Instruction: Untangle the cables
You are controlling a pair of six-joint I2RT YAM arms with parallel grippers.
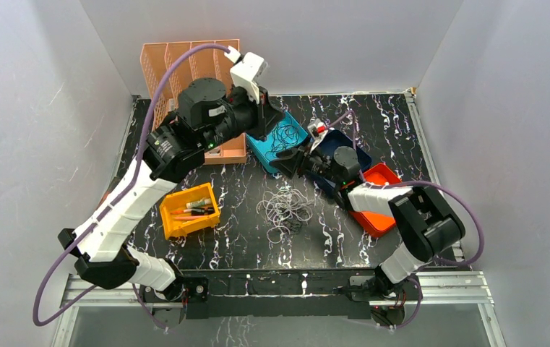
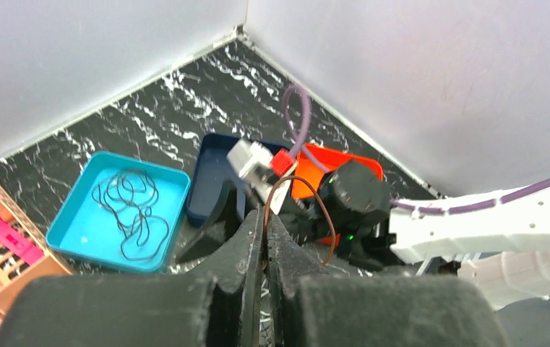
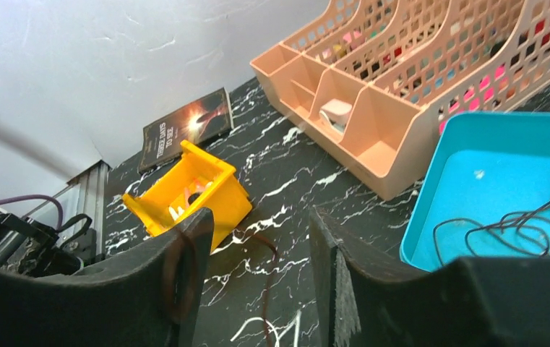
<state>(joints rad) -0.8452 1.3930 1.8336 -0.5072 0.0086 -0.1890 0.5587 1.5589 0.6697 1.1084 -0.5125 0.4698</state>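
Black fingers of the left gripper (image 2: 264, 220) fill the bottom of its wrist view. They are pressed together and pinch a thin brown cable (image 2: 293, 178). From that pinch the cable rises away from the fingertips, arcs over, and curls back down toward the right arm's wrist, so here it forms an open loop, not a straight run.

The right gripper (image 3: 261, 224) has its jaws apart. In its own view the brown cable comes in near the left finger, seems to hook around it, and then runs down the gap toward the camera, roughly along the fingers. Nothing there looks pinched.

Just beyond the two grippers sits the teal tray (image 2: 84, 249). A single black cable (image 2: 142, 224) lies inside it in loose curls, apart from the others and with no clear direction. I judge that one done.

Beside it stand a navy tray (image 2: 210, 188) and a red tray (image 2: 337, 160). Whether either holds a cable I cannot tell.

Nearer the arm bases, the pale cables (image 1: 284, 208) lie on the table (image 1: 243, 238) as a roundish knot of loops, slightly longer from far to near. They look tangled and make up most of what is left, along with the brown cable, which is not yet set down.
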